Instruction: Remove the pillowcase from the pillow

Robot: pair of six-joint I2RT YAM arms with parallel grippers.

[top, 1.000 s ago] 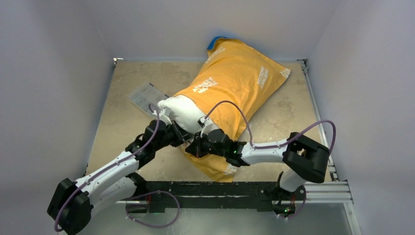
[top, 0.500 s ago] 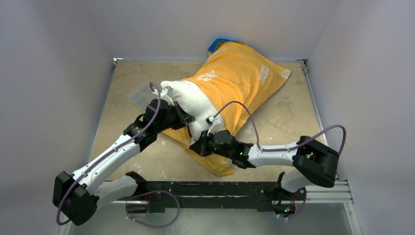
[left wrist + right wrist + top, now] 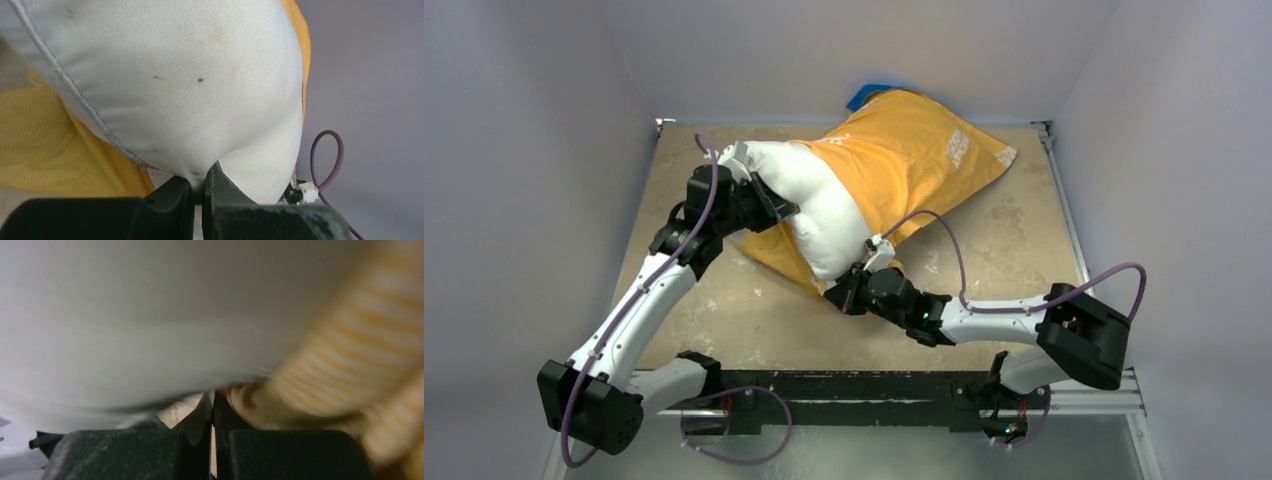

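Observation:
The white pillow (image 3: 816, 212) sticks out of the near-left end of the orange-yellow pillowcase (image 3: 914, 160), which covers its far right half. My left gripper (image 3: 762, 203) is shut on a pinch of the pillow's white fabric and holds that end raised; the pinch shows in the left wrist view (image 3: 200, 183), with the pillow (image 3: 190, 75) above and the pillowcase (image 3: 50, 145) at the left. My right gripper (image 3: 844, 296) is shut at the pillowcase's near open edge, under the pillow. In the right wrist view its jaws (image 3: 214, 401) are closed beside bunched orange fabric (image 3: 350, 365), blurred.
A blue edge (image 3: 872, 94) of the pillowcase rests against the back wall. The beige tabletop (image 3: 1014, 240) is fenced by grey walls on three sides. A black rail (image 3: 844, 385) runs along the near edge by the arm bases.
My left gripper has pulled the pillow's end far and to the left, drawing more white pillow out. The pillowcase has slid back along it. My right gripper stayed low at the case's edge.

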